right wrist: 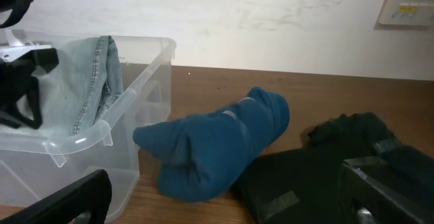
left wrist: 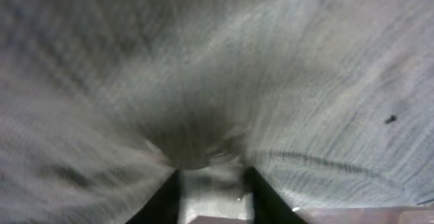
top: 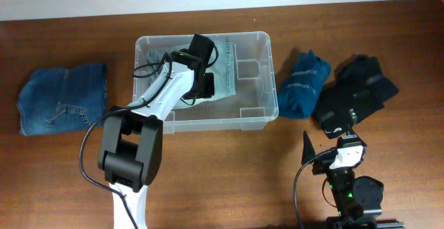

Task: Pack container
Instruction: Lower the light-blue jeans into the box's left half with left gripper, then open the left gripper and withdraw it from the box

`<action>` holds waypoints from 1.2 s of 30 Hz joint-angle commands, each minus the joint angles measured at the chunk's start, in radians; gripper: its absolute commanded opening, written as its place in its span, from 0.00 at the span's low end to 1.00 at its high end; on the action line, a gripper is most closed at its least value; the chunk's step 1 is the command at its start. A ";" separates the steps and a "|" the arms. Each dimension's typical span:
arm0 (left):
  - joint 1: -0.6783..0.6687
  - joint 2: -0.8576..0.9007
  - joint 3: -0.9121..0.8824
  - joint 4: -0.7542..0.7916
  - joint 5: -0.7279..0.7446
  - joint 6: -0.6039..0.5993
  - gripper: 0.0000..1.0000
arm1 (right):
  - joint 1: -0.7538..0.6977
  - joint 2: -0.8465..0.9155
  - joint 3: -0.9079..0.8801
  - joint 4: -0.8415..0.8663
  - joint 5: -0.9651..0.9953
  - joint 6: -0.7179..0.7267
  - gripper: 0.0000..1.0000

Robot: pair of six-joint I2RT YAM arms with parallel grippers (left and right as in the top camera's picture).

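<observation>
The container is a clear plastic bin at the table's middle; it also shows in the right wrist view. My left gripper reaches down into its left half and is shut on a pale blue denim garment. In the left wrist view the cloth fills the frame and bunches between the fingers. In the right wrist view the denim hangs up against the bin's near wall. My right gripper is open and empty, low near the table's front right.
Folded dark blue jeans lie left of the bin. A teal garment lies just right of it, touching a black garment further right. A wall stands behind the table.
</observation>
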 commanded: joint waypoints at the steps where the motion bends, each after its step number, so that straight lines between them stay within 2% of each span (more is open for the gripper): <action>1: 0.006 0.020 0.010 0.006 -0.016 -0.009 0.06 | -0.008 -0.006 -0.008 0.000 0.009 -0.004 0.98; 2: 0.008 0.020 0.010 0.005 -0.015 -0.009 0.01 | -0.008 -0.006 -0.008 0.000 0.009 -0.004 0.98; 13: 0.012 0.019 0.090 -0.127 -0.015 -0.009 0.01 | -0.008 -0.006 -0.008 0.000 0.008 -0.004 0.98; 22: 0.012 0.018 0.272 -0.362 -0.016 -0.008 0.01 | -0.008 -0.006 -0.008 0.000 0.009 -0.004 0.98; 32: 0.017 0.018 0.369 -0.387 -0.105 -0.008 0.01 | -0.008 -0.006 -0.008 0.000 0.009 -0.004 0.99; 33: 0.017 0.018 0.369 -0.350 -0.153 -0.008 0.11 | -0.008 -0.006 -0.008 0.000 0.009 -0.004 0.98; 34: 0.016 0.018 0.369 -0.325 -0.173 -0.008 0.36 | -0.008 -0.006 -0.008 0.000 0.009 -0.004 0.98; 35: 0.017 0.018 0.369 -0.286 -0.197 -0.008 0.41 | -0.008 -0.006 -0.008 0.000 0.009 -0.004 0.98; 36: 0.019 0.018 0.369 -0.247 -0.218 -0.008 0.42 | -0.008 -0.006 -0.008 0.000 0.009 -0.004 0.98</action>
